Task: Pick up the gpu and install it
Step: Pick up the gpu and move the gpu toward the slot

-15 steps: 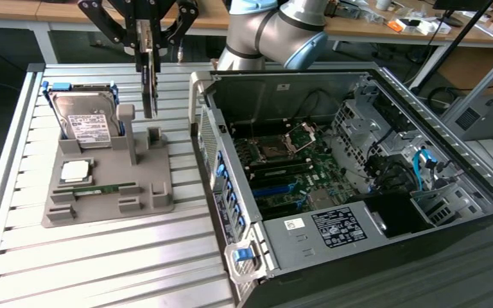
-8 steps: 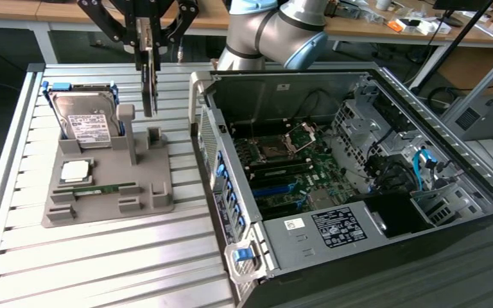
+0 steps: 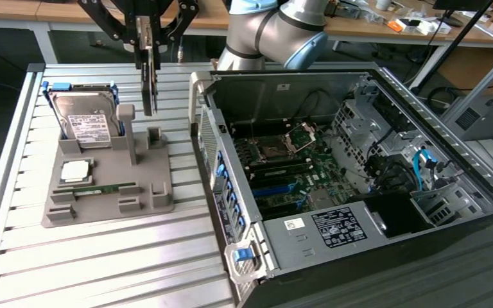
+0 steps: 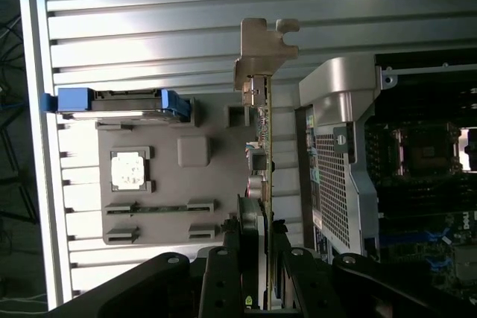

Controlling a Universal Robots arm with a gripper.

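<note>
Because the computer case [image 3: 281, 96] stands just beside the lifted card, its raised side wall is the edge most likely to catch the card on a low crossing. The slatted table [image 3: 101, 256] leaves open room toward the exterior view's left. Above the grey holder [image 3: 101, 212], clear of its posts, the gpu [image 3: 149, 90] hangs on edge, bracket end away from the claw. Clamped at one end only, it could swing or slip. The gripper [image 3: 148, 42] is closed on it.

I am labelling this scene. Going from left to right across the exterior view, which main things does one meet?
hard drive → gpu, held in the tool → open computer case
</note>
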